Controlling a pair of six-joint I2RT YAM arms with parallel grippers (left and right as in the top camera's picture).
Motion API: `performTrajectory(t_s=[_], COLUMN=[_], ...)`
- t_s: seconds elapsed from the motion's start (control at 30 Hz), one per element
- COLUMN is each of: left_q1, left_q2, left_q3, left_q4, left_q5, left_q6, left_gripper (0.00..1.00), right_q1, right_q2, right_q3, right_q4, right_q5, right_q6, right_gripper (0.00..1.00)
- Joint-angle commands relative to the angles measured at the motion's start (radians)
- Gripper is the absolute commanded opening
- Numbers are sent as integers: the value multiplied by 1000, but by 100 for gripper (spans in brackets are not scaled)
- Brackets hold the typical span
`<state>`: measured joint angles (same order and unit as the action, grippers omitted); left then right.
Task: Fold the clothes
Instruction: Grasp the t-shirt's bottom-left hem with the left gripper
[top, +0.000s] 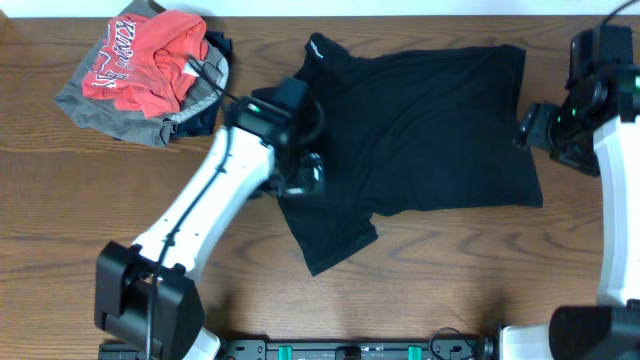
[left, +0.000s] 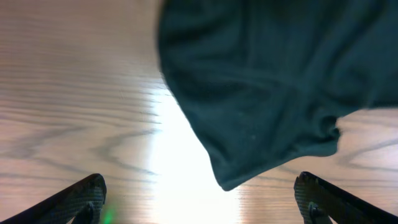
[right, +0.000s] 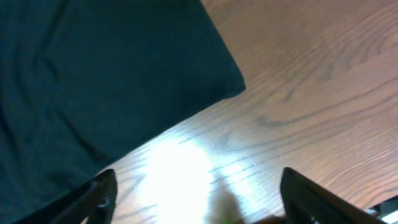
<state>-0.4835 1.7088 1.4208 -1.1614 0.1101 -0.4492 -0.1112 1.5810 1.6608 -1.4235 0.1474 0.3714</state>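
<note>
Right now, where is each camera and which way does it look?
Overhead: above the wooden table, looking down at the long black soft-fabric garment; both arms show.
Left wrist: on the left arm, facing a garment corner; open left end effector shows.
Right wrist: on the right arm, facing another corner; open right end effector shows.
All share the garment.
</note>
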Motion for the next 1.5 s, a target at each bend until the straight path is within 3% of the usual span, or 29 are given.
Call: performTrajectory(t_s=[0.0,0.33,0.5,0.7,0.9,1.27,1.47], left_q1=[-69,-164,-175,-175,-176,-176,-177], left_q2=[6,6,6,7,11,12,12], left_q3=[-84,-291,-388,-396,-414,-521,-522], left_q4=[35,176,272,299,304,370,380], left_q5=[-3,19,135,245,245,245,245], left_q6=[-35,-49,-2,153,161,144,138], left_gripper=[98,98,98,98,99,88,67], right_q1=[-13,-12,-13,-13,-12,-12,-12], right_q2=[-39,-38,-38,-38,-38,-38,-38], right_q3=[-119,-315,-324,-324,-324,-324,-324], right_q4=[47,192,208,211,216,246,264], right_q5=[17,-48,-47,-47,-53,-72,-74], right_q6=[24,1,-10,-10,-9,-10,-10], right_gripper=[76,71,68,65,64,60,58])
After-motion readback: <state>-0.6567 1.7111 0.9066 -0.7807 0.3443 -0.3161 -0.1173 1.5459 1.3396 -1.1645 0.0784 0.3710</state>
